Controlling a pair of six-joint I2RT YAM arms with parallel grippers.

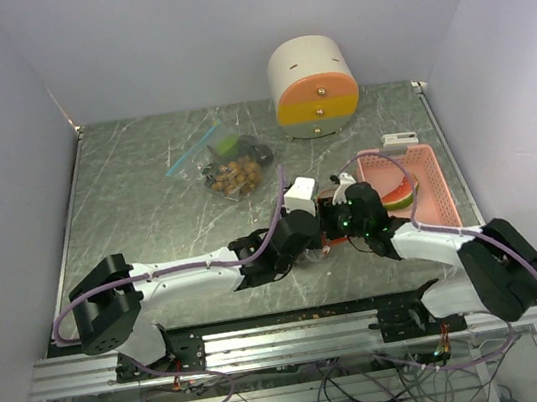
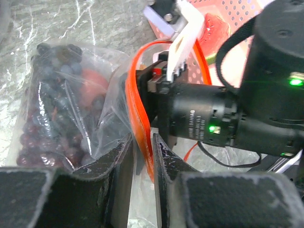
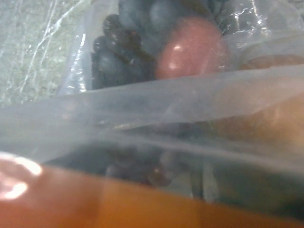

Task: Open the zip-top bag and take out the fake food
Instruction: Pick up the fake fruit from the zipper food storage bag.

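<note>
Straddling the orange zip strip [image 2: 134,95] of the zip-top bag [image 2: 102,118] at lower centre, fingers [image 2: 119,159] of the left gripper [image 2: 142,145] stand slightly parted; how wide the right gripper [image 1: 337,216] stands cannot be told.

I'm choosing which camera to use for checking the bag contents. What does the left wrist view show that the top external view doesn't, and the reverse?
Only the left wrist view: dark purple grapes and a reddish fruit inside the clear bag, its orange zip strip running between the fingers of the left gripper. Only the top external view: a second bag with a blue strip, holding tan-brown grapes, and a round white-and-orange container. Both: the pink basket with a watermelon slice.
</note>
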